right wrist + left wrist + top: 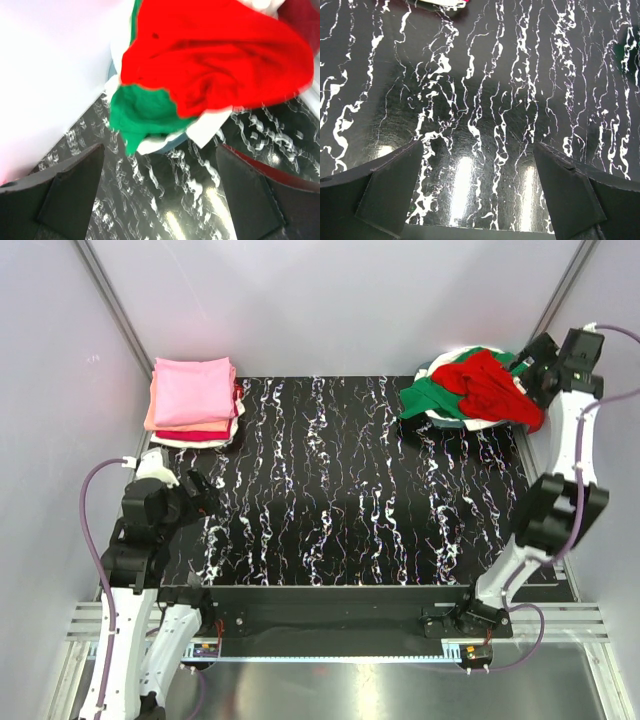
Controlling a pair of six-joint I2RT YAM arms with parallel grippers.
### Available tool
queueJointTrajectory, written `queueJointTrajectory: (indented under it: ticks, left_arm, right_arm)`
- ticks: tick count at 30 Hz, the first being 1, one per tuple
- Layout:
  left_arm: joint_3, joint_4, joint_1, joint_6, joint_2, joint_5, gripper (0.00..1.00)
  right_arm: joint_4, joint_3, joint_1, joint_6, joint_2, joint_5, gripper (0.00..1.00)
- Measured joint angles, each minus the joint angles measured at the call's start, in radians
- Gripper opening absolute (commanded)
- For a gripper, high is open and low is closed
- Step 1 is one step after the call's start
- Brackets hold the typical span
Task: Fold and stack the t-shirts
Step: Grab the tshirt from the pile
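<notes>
Black white-veined table [330, 490], grey walls [330, 300]. Far left: folded stack [195, 415], 4 layers, pink shirt [192, 390] on top, legible in top view only. Far right: loose pile [445, 405], red shirt [490, 385] over green shirt [425, 400], white cloth [210, 127] beneath, plainest in right wrist view. Left gripper [477, 147] spread, empty, over bare table. Right gripper [160, 147] spread, empty, beside pile.

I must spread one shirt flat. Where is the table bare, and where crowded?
Bare: the middle of the table, between the folded stack far left and the loose pile far right, down to the near edge. Crowded: the far right corner, where the right claw hangs beside the pile.
</notes>
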Motion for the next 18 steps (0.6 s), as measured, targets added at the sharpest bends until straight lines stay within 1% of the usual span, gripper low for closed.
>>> queueJointTrajectory:
  ticks: [4,6,10,13,14,15,16,17,18]
  left_arm:
    - [0.000,0.002,0.000,0.000,0.000,-0.010,0.99]
    - [0.000,0.002,0.002,0.000,0.000,-0.010,0.99]
    - [0.000,0.010,0.013,0.000,0.002,-0.009,0.99]
    - [0.000,0.015,0.019,0.000,0.006,-0.010,0.99]
    - [0.000,0.015,0.020,0.000,0.007,-0.010,0.99]
    - [0.000,0.015,0.021,0.000,0.007,-0.010,0.99]
    - [-0.001,0.015,0.021,0.000,0.007,-0.009,0.99]
    - [-0.001,0.016,0.022,0.000,0.007,-0.010,0.99]
    - [-0.001,0.016,0.023,0.000,0.007,-0.009,0.99]
  right_arm:
    - [-0.125,0.351,0.011,-0.037,0.287,0.038,1.00]
    - [-0.171,0.495,0.024,-0.054,0.422,0.061,1.00]
    - [-0.270,0.689,0.059,-0.074,0.628,0.104,1.00]
    - [-0.306,0.754,0.091,-0.089,0.730,0.124,1.00]
    - [-0.315,0.767,0.100,-0.094,0.752,0.130,0.93]
    - [-0.322,0.776,0.110,-0.101,0.775,0.134,0.76]
    - [-0.329,0.784,0.120,-0.113,0.793,0.138,0.28]
    - [-0.330,0.785,0.129,-0.121,0.805,0.141,0.11]
    - [-0.332,0.785,0.134,-0.121,0.812,0.149,0.00]
